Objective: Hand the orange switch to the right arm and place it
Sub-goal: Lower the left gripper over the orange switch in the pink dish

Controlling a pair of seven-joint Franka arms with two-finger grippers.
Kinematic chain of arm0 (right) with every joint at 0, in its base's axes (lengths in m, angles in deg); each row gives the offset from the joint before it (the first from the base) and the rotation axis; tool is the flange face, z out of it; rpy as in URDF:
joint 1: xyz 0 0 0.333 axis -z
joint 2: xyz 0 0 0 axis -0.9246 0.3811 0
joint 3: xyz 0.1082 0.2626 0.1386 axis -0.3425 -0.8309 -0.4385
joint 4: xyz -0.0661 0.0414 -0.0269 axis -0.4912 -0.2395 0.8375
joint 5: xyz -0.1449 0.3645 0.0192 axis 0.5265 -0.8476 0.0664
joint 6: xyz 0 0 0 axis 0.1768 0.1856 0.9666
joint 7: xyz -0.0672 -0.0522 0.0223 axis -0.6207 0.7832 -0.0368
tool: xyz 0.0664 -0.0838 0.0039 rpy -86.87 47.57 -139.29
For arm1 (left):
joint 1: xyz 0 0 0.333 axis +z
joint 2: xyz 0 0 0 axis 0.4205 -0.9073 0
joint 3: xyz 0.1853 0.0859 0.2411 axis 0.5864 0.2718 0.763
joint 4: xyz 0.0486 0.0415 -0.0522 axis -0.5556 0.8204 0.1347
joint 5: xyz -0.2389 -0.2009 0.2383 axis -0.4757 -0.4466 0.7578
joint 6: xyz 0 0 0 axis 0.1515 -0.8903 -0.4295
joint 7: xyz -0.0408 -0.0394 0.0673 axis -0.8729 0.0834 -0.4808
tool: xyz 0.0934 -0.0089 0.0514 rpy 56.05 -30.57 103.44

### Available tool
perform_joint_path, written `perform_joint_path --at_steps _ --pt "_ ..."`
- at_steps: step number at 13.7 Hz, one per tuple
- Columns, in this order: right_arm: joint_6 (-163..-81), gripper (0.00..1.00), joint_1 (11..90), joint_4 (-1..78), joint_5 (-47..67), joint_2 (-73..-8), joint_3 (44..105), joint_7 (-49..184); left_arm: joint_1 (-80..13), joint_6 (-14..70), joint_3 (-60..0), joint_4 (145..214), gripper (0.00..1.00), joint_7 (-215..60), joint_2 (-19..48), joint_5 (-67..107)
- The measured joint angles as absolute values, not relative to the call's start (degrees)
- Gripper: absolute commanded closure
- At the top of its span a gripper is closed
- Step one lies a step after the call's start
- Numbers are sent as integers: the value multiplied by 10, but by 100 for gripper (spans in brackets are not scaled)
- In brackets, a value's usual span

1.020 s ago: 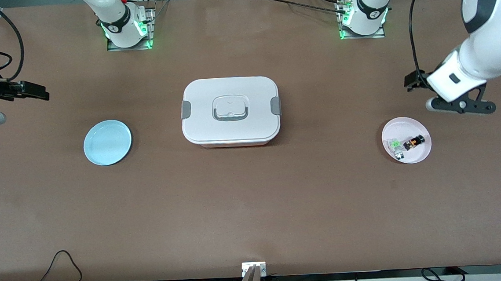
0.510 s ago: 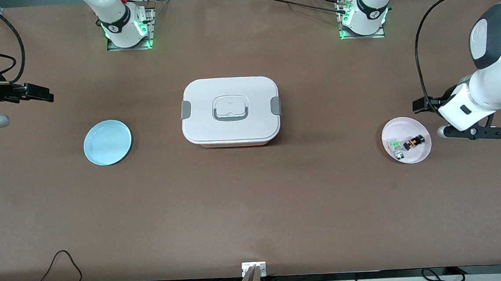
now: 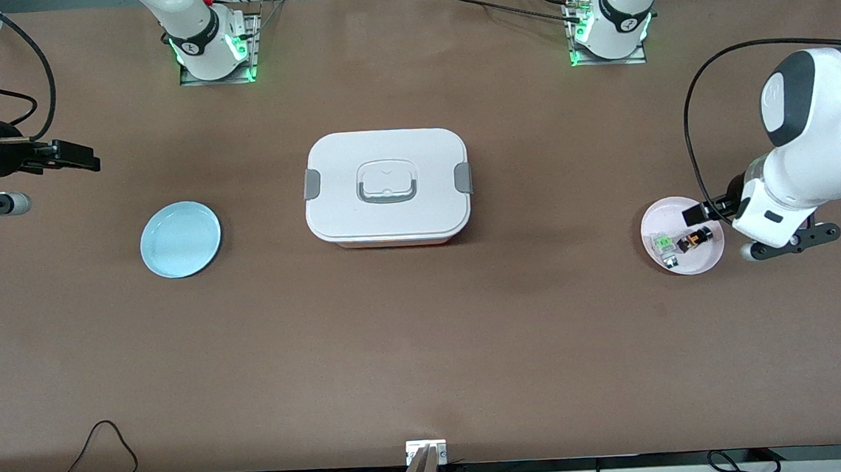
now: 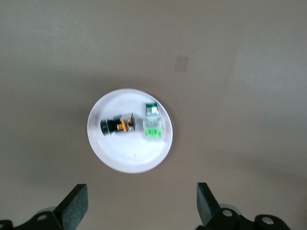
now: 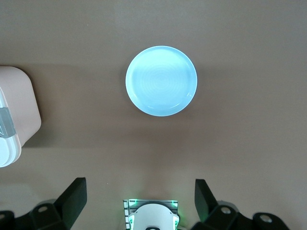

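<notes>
the orange switch [image 4: 117, 126] lies beside a green-topped part [image 4: 152, 128] in the pink saucer [image 4: 124, 160] under the left gripper [image 4: 139, 206], fingers apart; the right gripper [image 5: 139, 203], fingers apart, waits above the table near the blue plate [image 5: 161, 80].

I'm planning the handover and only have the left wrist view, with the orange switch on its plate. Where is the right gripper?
Observer: The right gripper hangs open over bare table at the right arm's end.
Operator: Any spot to place it there?
Observer: A blue plate lies near that gripper, probably the target.
Operator: Anything in the way between the arms?
Observer: A closed white box sits mid-table, between the blue plate and your pink plate.
</notes>
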State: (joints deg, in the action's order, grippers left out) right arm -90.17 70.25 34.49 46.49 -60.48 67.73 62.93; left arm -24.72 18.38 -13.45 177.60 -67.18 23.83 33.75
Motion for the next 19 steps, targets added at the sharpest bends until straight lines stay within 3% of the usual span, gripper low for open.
perform_joint_path --at_steps 5,12,19 --pt "-902 0 701 345 462 -599 677 629 -209 318 -133 1850 0 -671 200 338" --pt "-902 0 700 345 462 -594 677 629 -205 371 -134 1879 0 -627 180 386" --pt "-902 0 699 345 462 -590 677 629 -178 545 -131 1971 0 -616 152 407"
